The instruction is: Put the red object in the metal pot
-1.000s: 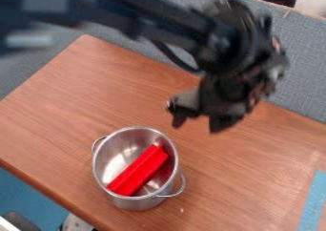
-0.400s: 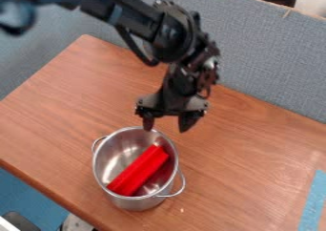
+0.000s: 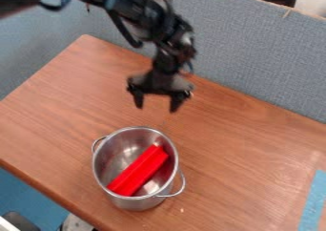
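Looking through the camera, I had the red block (image 3: 137, 170) inside the metal pot (image 3: 135, 168) — tilted, its upper end toward one o'clock, its lower toward seven. The pot (shiny, with a loop handle at four o'clock) stood on the wooden table (image 3: 235, 158). My gripper (image 3: 158, 103) hung well apart from it, toward twelve o'clock — fingers spread wide, with nothing between them.
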Robot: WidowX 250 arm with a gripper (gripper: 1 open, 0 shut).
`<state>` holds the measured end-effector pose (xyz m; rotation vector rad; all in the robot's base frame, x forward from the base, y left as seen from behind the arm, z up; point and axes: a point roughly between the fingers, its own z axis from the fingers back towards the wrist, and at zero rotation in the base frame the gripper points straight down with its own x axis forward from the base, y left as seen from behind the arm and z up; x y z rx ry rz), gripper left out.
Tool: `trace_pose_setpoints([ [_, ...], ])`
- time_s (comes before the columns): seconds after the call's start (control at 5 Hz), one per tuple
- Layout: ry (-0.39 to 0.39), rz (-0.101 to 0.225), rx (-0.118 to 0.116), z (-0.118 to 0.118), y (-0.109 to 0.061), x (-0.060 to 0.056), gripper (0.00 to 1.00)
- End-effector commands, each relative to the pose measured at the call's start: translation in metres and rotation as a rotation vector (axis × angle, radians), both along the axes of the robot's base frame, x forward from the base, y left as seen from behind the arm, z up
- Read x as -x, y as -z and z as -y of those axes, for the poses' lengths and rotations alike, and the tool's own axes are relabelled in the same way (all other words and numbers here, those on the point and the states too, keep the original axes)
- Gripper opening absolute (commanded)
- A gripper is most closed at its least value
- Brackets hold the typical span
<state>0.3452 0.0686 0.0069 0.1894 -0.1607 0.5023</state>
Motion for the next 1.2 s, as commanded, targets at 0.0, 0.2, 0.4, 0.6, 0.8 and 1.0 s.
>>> trace_pose_setpoints([
  [0.0,0.083,0.095,0.014,-0.041,-0.049,-0.021,1.00],
  [0.2,0.240,0.110,0.058,-0.040,-0.072,-0.037,1.00],
  [0.4,0.240,0.093,0.111,-0.073,-0.075,-0.021,1.00],
  [0.6,0.236,0.087,0.122,-0.106,-0.061,-0.026,1.00],
  [0.8,0.394,0.095,0.133,-0.070,-0.104,-0.044,1.00],
  [1.0,0.617,0.079,0.163,-0.020,-0.151,-0.060,0.00],
])
